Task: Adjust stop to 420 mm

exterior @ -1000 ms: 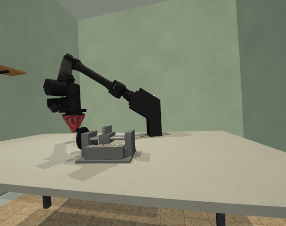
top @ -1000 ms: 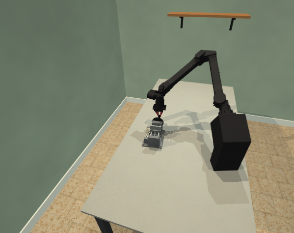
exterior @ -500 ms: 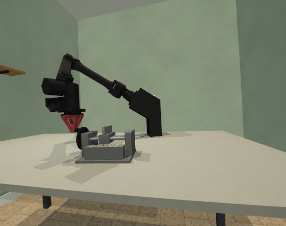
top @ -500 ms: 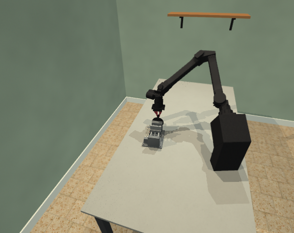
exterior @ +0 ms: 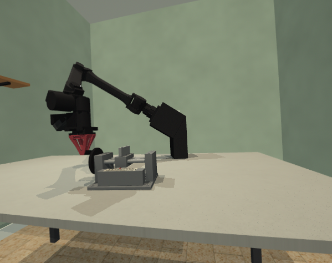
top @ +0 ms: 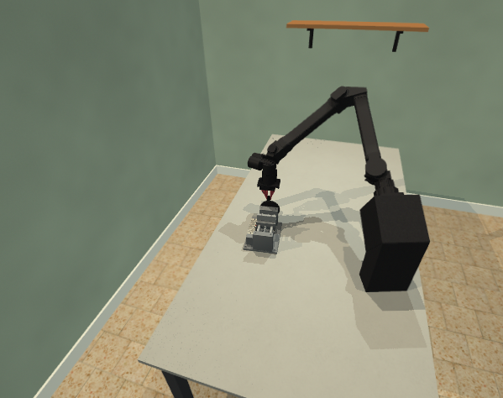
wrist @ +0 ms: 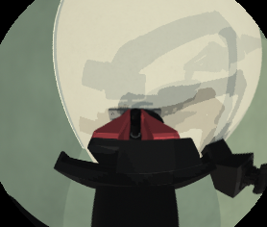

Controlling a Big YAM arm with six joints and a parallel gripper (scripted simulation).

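Observation:
The grey stop unit stands on a base plate (exterior: 119,187) on the table. Its black handwheel (top: 276,206) (exterior: 91,164) is upright at one end, beside an end block. The stop, a grey carriage (top: 266,218) (exterior: 121,162) with a raised plate, sits on the rods between the end blocks, nearer the handwheel end. The scale (exterior: 120,169) on the front housing shows a small red mark, but its numbers are too small to read. My gripper (top: 268,197) (exterior: 82,153) (wrist: 135,113) points down, with its red fingers shut on the handwheel's black handle (exterior: 88,152) near the wheel's top.
The arm's black base (top: 392,243) (exterior: 179,138) stands on the table (top: 285,308) (exterior: 216,198), well to the side of the stop unit. An orange shelf (top: 358,26) (exterior: 11,81) hangs high on the wall.

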